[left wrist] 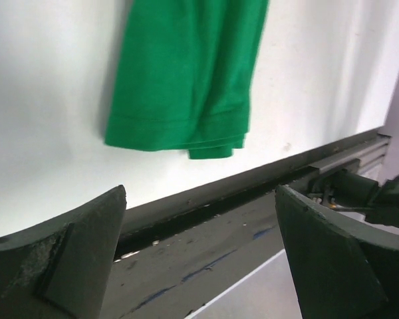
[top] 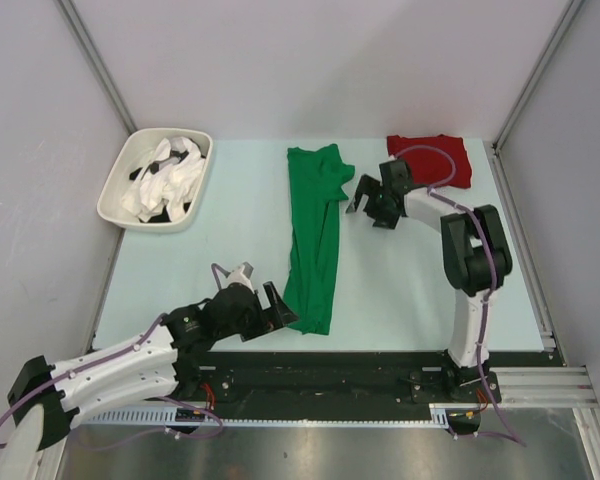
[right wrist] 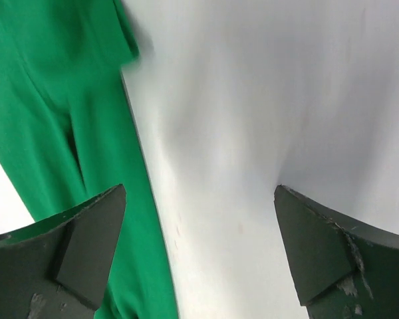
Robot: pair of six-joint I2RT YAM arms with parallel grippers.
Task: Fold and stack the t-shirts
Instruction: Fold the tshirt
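The left gripper (top: pixel 280 307) is sitting nearest the camera at the table's near edge, jaws standing wide with nothing between them. The green t-shirt (top: pixel 316 235) is lying as a long narrow strip down the middle of the table (top: pixel 220 230); its hem end is resting just beside this gripper, at its 3 o'clock. The right gripper (top: pixel 365 200) is hovering with jaws spread wide and gripping nothing, the green strip's upper end lying close at its 9 o'clock. The dark red t-shirt (top: pixel 450 158) is lying folded at the far right, at this gripper's 2 o'clock. A white bin (top: pixel 112 195) holding cloths is sitting at the far left.
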